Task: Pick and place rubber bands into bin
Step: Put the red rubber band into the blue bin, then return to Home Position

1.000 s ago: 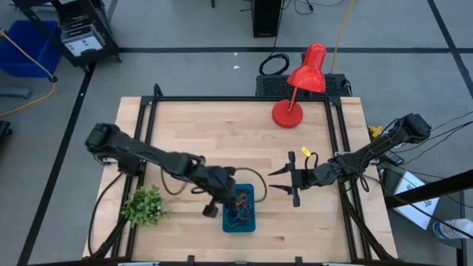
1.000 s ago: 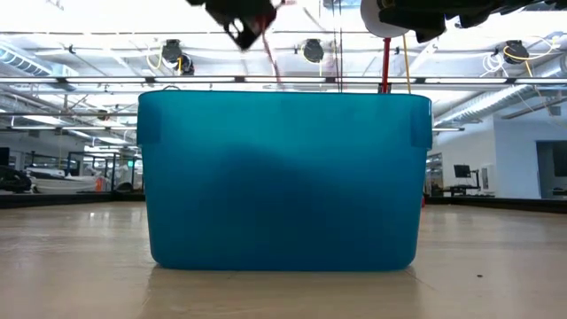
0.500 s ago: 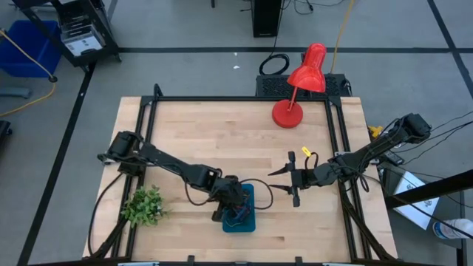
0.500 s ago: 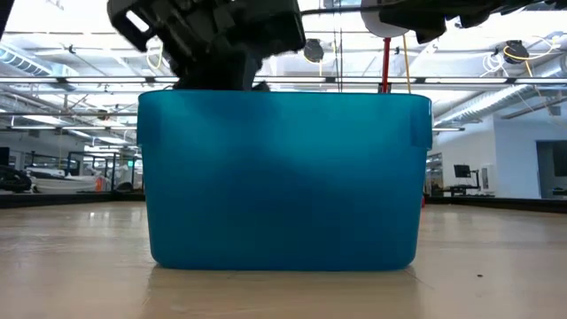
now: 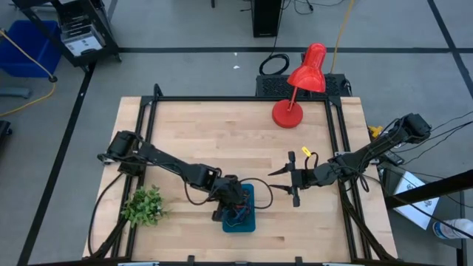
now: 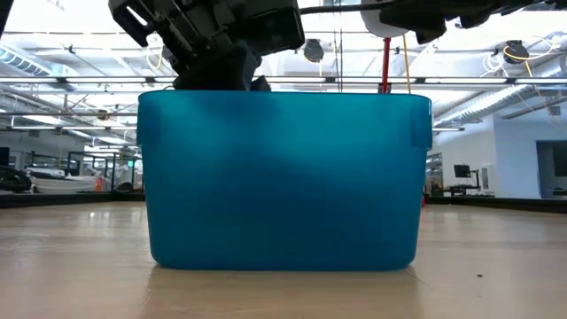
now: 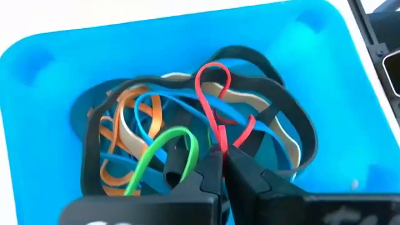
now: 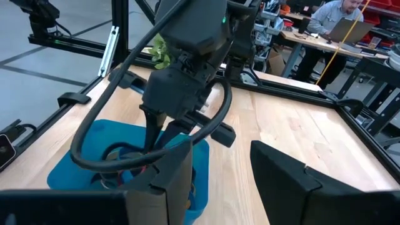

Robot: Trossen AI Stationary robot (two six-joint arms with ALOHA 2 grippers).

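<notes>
The teal bin (image 5: 241, 210) stands near the table's front edge and fills the low view as a blue wall (image 6: 283, 177). Inside it lies a tangle of rubber bands (image 7: 156, 131) in black, blue, orange, tan and green. A red rubber band (image 7: 212, 94) lies on top of them. My left gripper (image 7: 222, 156) reaches down into the bin, shut on that red band. In the low view the bin wall hides its fingertips. My right gripper (image 5: 284, 181) hovers open to the right of the bin, above the table, with nothing between its fingers (image 8: 169, 181). My left gripper pinches one end of the red band (image 7: 218, 139) between its two fingertips. The fingers slant down into the bin from the table's left side. The rest of the red loop lies slack on the pile of other bands in the bin.
A red desk lamp (image 5: 299, 81) stands at the far right of the table. A small green plant (image 5: 145, 205) sits at the near left. Black frame rails (image 5: 148, 118) run along the table's sides. Beyond the table a person (image 8: 340, 15) sits at a desk.
My left gripper has come down from above the bin into it and has stayed shut. The red band that hung below its fingers now lies on the pile in the bin.
</notes>
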